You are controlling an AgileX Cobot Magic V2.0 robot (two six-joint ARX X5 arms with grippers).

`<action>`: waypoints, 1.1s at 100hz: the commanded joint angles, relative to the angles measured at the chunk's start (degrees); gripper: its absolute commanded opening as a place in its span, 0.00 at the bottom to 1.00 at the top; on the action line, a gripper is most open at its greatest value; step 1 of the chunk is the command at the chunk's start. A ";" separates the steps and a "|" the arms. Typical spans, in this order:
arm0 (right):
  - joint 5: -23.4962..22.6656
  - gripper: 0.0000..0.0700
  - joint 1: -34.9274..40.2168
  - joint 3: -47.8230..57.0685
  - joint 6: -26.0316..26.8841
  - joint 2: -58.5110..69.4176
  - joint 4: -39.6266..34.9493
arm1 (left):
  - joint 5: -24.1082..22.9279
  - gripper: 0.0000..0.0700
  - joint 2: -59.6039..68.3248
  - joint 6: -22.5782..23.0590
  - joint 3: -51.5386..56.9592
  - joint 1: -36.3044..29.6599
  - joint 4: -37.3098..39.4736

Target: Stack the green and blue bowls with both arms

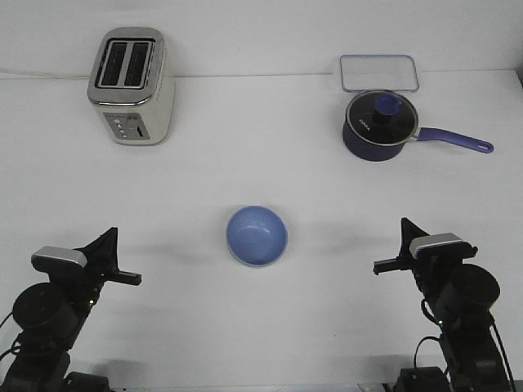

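The light blue bowl (257, 236) sits upright in the middle of the table. A thin pale edge shows along its lower rim; I cannot tell whether that is the green bowl beneath it. No separate green bowl is in view. My left gripper (113, 249) is raised well above the table at the front left, well apart from the bowl and holding nothing. My right gripper (404, 241) is held well above the table at the front right, also apart and holding nothing. The jaws of both are shut.
A silver toaster (132, 86) stands at the back left. A dark navy pot (377, 125) with a lid and a long handle stands at the back right, with a clear flat tray (379, 73) behind it.
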 commanded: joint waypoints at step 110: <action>0.04 0.00 0.09 0.35 0.31 0.24 0.59 | -0.15 0.02 -26.38 0.52 -30.51 5.14 17.07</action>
